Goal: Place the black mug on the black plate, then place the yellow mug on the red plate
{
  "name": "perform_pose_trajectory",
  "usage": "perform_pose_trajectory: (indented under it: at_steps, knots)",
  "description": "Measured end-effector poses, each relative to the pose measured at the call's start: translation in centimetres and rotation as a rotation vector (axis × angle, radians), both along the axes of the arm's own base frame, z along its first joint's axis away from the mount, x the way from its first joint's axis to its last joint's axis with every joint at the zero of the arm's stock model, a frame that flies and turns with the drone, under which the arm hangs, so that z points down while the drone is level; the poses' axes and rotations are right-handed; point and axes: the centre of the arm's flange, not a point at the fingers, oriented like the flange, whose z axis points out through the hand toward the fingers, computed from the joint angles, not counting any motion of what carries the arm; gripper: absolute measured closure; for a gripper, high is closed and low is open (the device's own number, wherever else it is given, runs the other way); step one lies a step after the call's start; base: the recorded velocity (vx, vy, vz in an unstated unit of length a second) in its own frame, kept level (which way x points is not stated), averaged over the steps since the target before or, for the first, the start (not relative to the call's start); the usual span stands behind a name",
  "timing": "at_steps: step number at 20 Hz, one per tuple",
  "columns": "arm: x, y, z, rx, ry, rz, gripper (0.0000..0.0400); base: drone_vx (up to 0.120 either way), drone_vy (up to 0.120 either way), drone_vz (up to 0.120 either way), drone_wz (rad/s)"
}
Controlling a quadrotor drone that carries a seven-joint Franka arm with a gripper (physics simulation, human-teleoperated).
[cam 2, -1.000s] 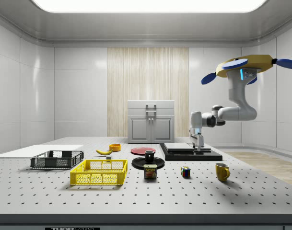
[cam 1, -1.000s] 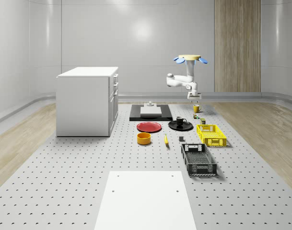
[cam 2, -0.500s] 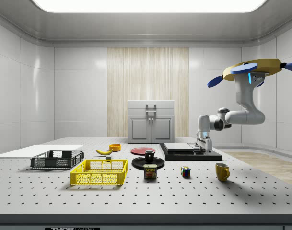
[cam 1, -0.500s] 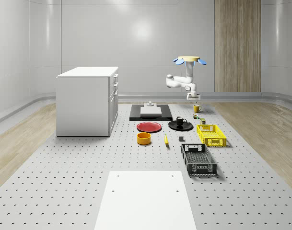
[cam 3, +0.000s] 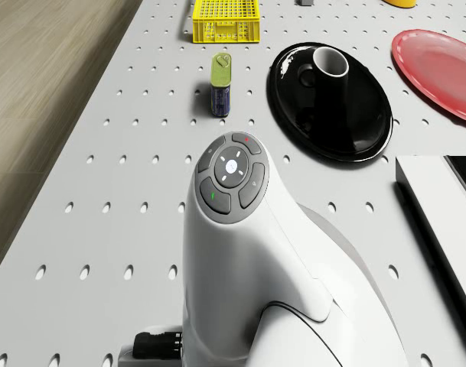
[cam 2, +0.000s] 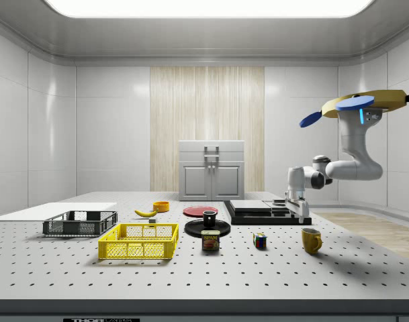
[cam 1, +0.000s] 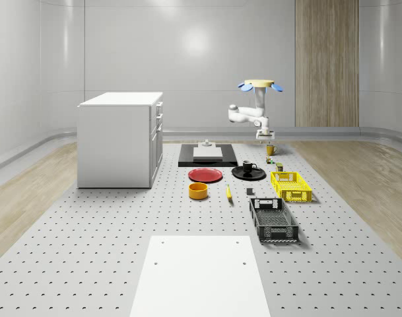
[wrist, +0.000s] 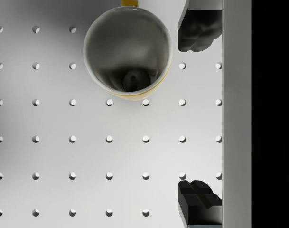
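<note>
White pegboard surface (cam 2: 211, 268) carries the yellow mug (cam 2: 311, 240) near the hovering drone (cam 2: 365, 104); the jaws (wrist: 197, 114) are spread wide but off-centre — descent risks knocking the mug over.

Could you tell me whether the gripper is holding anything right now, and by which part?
Nothing is held: the gripper is open and empty above the table, with the yellow mug off to one side of it.

Whole-scene view: elevated, distant, looking along the table toward the black plate (cam 1: 249, 174). Side view: low, level with the table edge, facing that plate (cam 2: 207, 228) crosswise. Drone view: close, angled down at the plate (cam 3: 332, 103). Wrist view: straight down, nearest the tabletop beside it.
</note>
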Motion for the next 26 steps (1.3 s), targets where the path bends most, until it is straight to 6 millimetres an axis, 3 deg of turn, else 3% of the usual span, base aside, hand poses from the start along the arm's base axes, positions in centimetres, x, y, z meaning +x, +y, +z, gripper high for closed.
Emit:
perform_pose_trajectory:
  at_steps: [5, 14, 26]
  knots:
    - [0.0, 0.0, 0.0, 0.000, 0.000, 0.000, 0.0000, -0.112, 0.000, 0.000, 0.000]
    - [0.0, -2.5, 0.1, 0.000, 0.000, 0.000, 0.0000, 0.000, 0.000, 0.000, 0.000]
    - [0.0, -3.5, 4.7, 0.000, 0.000, 0.000, 0.0000, 0.000, 0.000, 0.000, 0.000]
